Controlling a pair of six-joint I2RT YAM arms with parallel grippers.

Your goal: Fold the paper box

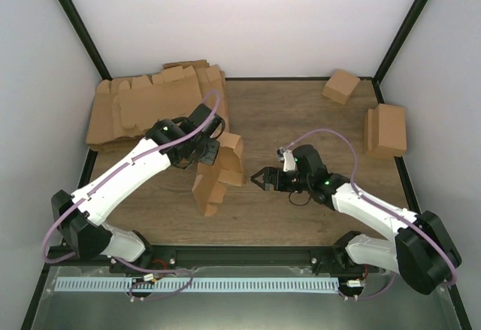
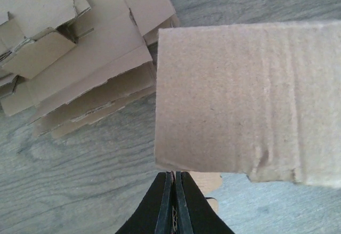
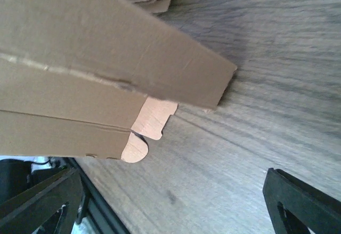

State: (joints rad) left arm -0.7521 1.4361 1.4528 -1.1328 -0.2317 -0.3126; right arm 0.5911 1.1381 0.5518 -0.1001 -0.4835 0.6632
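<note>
**Box held up, folding barely begun**

The left pincer is pinched tight on the paper box, holding it up over the middle of the table. The right pincer is wide open and empty, just beside it. I think it must next close on the box. The box's long side runs far to near, tabs nearest.

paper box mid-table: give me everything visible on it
The paper box is a plain brown corrugated-cardboard blank, partly folded, standing tilted mid-table. The left gripper is shut on one edge. From the left wrist a flat panel shows faint ribbing and a ragged notch at one corner. From the right wrist, creased long panels end in two rounded tabs above the wooden table. The open right gripper sits just right of it, not touching. Whether its low end rests on the table is unclear.
</note>
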